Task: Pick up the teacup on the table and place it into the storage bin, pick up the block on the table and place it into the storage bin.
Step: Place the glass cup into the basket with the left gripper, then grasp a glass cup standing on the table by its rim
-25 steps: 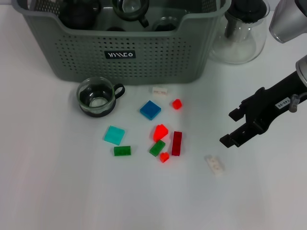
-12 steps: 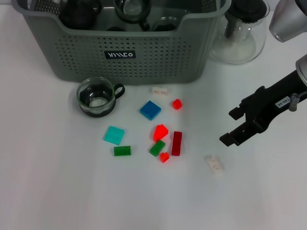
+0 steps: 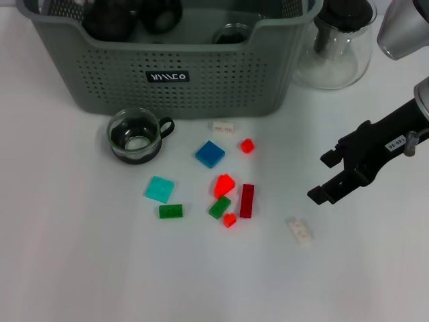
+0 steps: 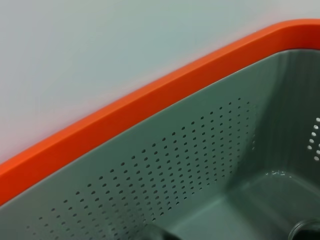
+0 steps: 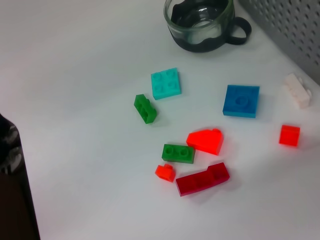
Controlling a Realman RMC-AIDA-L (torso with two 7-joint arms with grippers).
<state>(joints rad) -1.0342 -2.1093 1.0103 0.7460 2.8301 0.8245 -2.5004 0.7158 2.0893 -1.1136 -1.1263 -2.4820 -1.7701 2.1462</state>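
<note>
The right gripper hangs with jaws spread over bare table, well right of the blocks. The teacup, clear glass with a dark base and handle, stands just before the storage bin, a grey-green perforated basket. The left gripper isn't visible.
</note>
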